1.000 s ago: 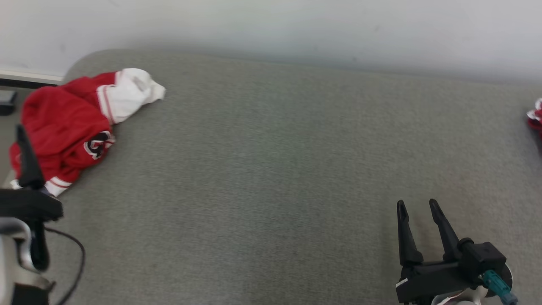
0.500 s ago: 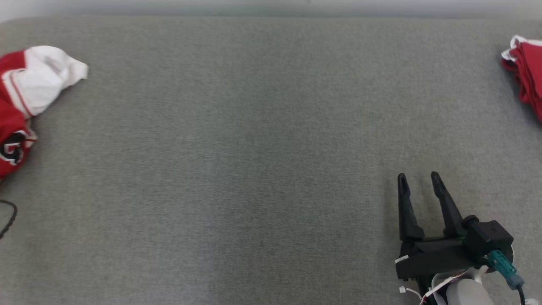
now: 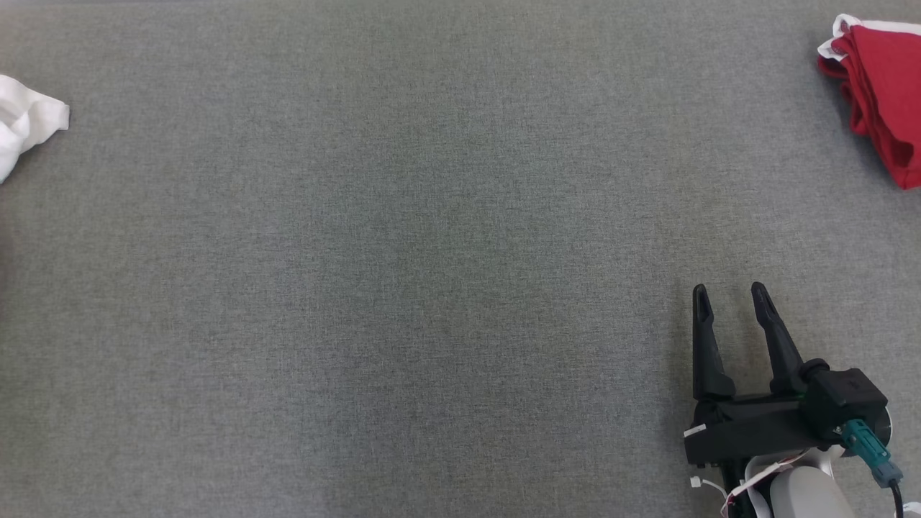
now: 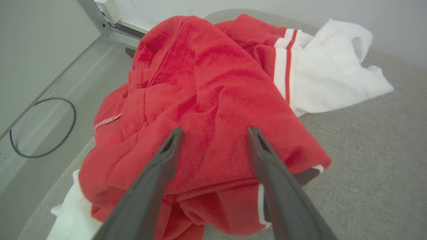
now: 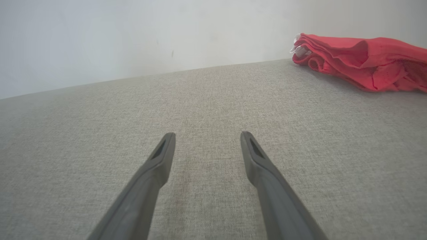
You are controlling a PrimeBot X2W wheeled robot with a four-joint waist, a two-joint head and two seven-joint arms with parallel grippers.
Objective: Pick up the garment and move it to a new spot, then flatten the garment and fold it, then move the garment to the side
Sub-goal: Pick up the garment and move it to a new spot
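Note:
The garment (image 4: pixel 206 83) is a crumpled red top with white, red-striped sleeves, heaped near the corner of the grey table (image 4: pixel 367 166). My left gripper (image 4: pixel 215 129) hovers just over its red middle, open, with nothing between the fingers. In the head view a white sleeve of the garment (image 3: pixel 21 126) pokes in at the left edge. My right gripper (image 3: pixel 729 288) rests low over bare table at the lower right, open and empty; in its wrist view the right gripper (image 5: pixel 207 133) points across grey cloth.
A second red garment (image 3: pixel 878 93), folded, lies at the far right of the table (image 3: pixel 432 288); the right wrist view shows this folded garment (image 5: pixel 360 61) by the pale wall. Left of the table's edge, a dark cable loop (image 4: pixel 43 126) lies on the floor.
The head camera has swung right and down, so the crumpled garment has slid to the picture's left edge and the folded one has come in. Both grippers stay open.

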